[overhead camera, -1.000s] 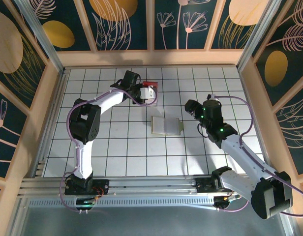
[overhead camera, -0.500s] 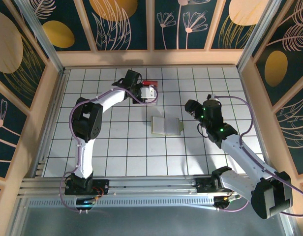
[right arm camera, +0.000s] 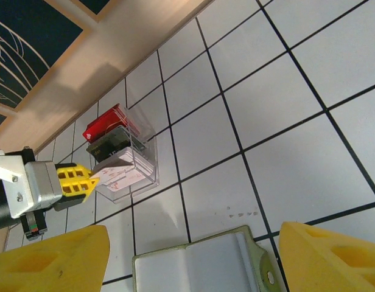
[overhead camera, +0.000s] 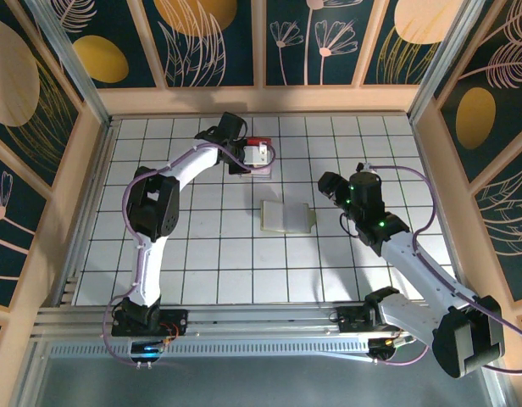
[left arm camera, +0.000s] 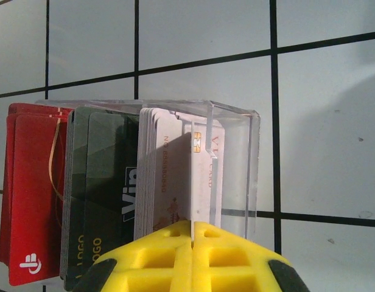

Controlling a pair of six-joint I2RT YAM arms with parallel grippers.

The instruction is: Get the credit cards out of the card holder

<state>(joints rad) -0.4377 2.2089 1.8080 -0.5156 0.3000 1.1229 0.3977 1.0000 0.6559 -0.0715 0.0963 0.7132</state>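
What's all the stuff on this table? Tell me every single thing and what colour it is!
clear box: one, see-through, far side of the table
red cards: a stack, red, far end of the box
dark cards: a stack, blackish, middle of the box
white cards: a stack, white, near end of the box
tray: one, olive edge, pale inside, lying mid-table
table: one, white tiles, dark lines
left claw: yellow, shut, pinching one white card's edge
right claw: yellow, open, above the table
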